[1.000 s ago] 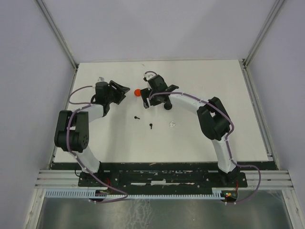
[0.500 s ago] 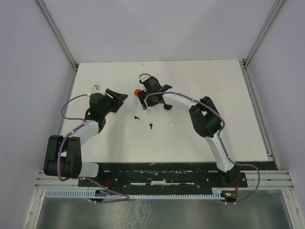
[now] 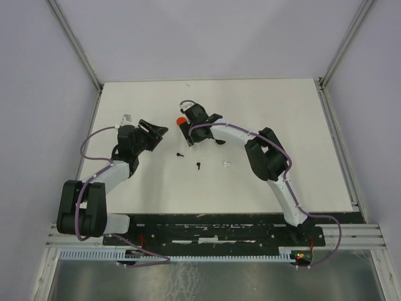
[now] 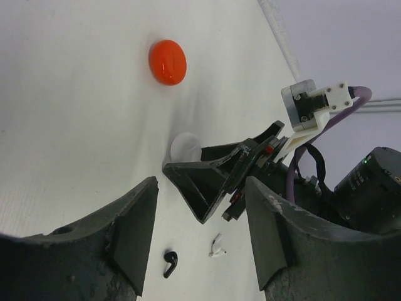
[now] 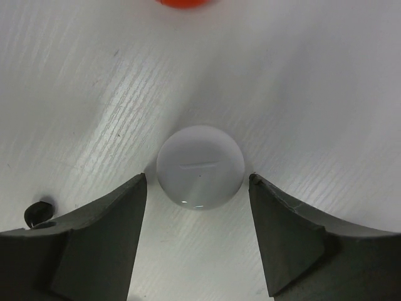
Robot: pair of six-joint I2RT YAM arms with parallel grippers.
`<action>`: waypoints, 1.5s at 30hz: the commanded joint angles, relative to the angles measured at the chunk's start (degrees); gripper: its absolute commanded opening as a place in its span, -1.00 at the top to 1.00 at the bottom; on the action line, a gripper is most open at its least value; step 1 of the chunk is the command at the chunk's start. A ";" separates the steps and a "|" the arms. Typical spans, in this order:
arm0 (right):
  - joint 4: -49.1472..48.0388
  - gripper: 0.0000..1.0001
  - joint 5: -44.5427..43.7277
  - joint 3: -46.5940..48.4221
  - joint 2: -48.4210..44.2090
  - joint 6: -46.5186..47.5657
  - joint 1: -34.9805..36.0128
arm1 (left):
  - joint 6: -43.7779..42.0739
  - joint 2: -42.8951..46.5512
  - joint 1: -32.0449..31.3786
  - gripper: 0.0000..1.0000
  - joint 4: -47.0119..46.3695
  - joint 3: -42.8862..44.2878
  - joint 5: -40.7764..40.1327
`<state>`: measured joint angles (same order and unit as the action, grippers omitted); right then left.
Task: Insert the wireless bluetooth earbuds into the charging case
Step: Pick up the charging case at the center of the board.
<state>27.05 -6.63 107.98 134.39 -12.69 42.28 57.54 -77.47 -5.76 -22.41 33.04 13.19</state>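
Logging three earbuds loose on the surface: a black earbud, a second black earbud and a white earbud. Each is tiny and stemmed. They lie in a loose row, nearer the end effectors than the arm bases. In the left wrist view I see a thin stem on the white one, while the black one looks glossy with a rounded head.

Right end effector is released. Its fingers straddle a white disc, just beside its edges. The disc is round and smooth with a short line across its top. It looks shut, and I cannot tell what it holds. A red disc sits just beyond it, also shut.

Left end effector is released with nothing between its fingers. It points toward the right one, apart from it.

A dark item sits by the right forearm, mostly hidden; I cannot tell what it is.
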 commanded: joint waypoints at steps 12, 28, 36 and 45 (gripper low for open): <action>-1.36 -0.06 -1.80 1.80 1.70 1.31 0.16 | -2.92 1.07 0.00 -0.29 -1.96 -0.69 1.10; -26.44 0.74 22.09 -30.90 -25.02 13.86 -5.83 | -3.38 -12.99 -0.07 -0.23 -11.15 5.40 22.36; -21.07 0.72 32.87 -31.49 -27.71 15.65 -8.41 | -3.86 -15.59 -1.18 -0.21 -14.94 6.35 27.71; -16.82 0.74 35.94 -29.94 -28.52 16.32 -8.44 | -4.80 -19.15 -5.89 -0.15 -15.01 10.16 28.18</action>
<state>9.54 25.91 76.27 108.81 2.42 33.78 55.55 -94.78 -9.85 -34.46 39.83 39.57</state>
